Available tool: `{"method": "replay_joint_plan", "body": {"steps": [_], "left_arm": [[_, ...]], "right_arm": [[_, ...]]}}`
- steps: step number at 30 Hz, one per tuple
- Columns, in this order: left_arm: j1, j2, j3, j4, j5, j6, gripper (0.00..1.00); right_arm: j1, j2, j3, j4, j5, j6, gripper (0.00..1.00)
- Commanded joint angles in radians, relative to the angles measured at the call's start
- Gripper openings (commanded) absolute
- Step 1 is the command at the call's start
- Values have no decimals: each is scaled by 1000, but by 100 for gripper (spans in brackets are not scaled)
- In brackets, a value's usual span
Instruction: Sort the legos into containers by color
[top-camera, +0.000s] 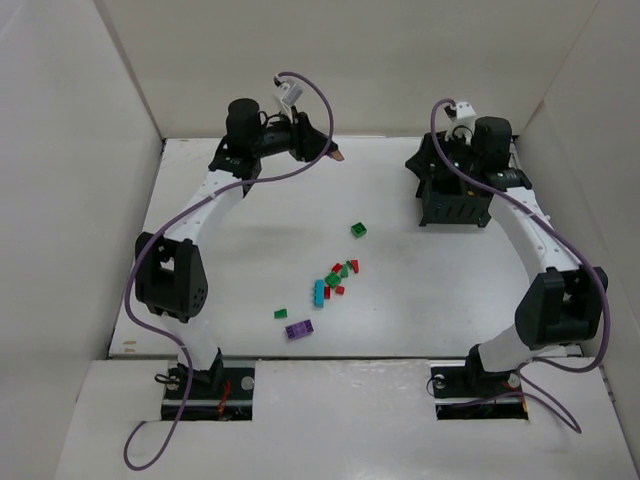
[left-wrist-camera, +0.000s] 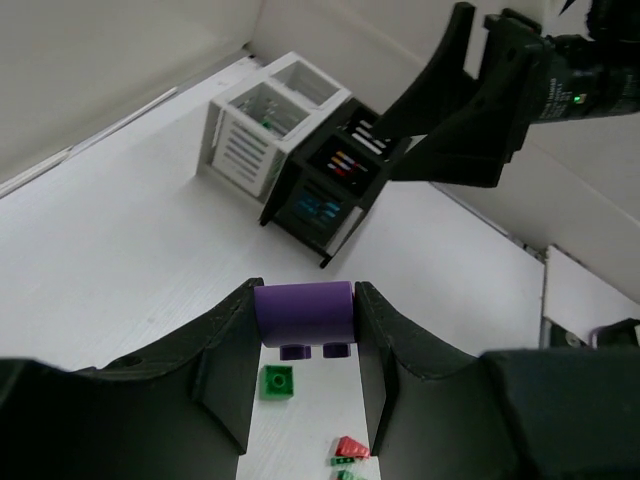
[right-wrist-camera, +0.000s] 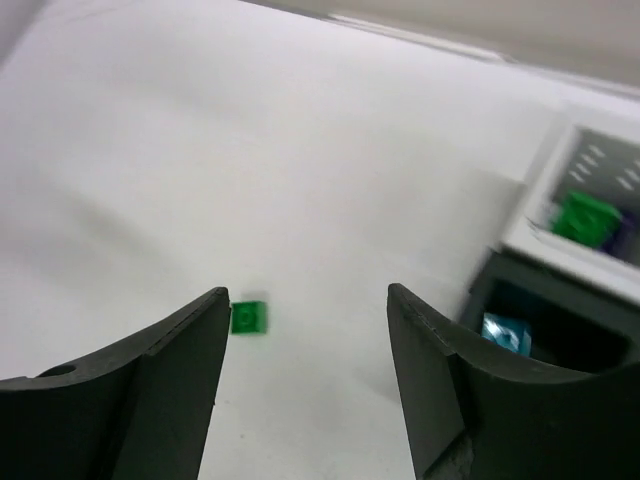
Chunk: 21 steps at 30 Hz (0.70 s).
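Nearest the arm bases, loose legos (top-camera: 335, 278) lie mid-bench: small glossy plastic bricks in green, red and teal, plus a purple plate (top-camera: 298, 328) at the front. A lone green brick (top-camera: 358, 230) sits further back. The bench (top-camera: 250, 260) is matte white, boxed in by plain white walls (top-camera: 60, 150).

Left tool (left-wrist-camera: 305, 305) is clamped on a smooth purple brick (left-wrist-camera: 303, 312), clear only in the left wrist view. Right tool (right-wrist-camera: 305, 330) has its jaws apart with nothing between them.

Far right are the containers (left-wrist-camera: 290, 150): joined square slatted bins, two white, two black. The right wrist view shows a green piece (right-wrist-camera: 585, 215) in a white bin and a teal piece (right-wrist-camera: 505, 333) in a black one.
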Motion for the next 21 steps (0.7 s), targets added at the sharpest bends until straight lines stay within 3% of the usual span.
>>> {"method": "replay_joint_plan", "body": {"steps": [1,10,21], "left_arm": [[-9,-3,26,187,169,-102,0],[-102,53,106,196,170,-93,0],[-144,57,118,268,189,-144,0]], "right_arm": [[41,5,39,118,-313,-84,69],[93,28,95,250,-572,-59,73],[173,28,117,260,-536,-79,81]]}}
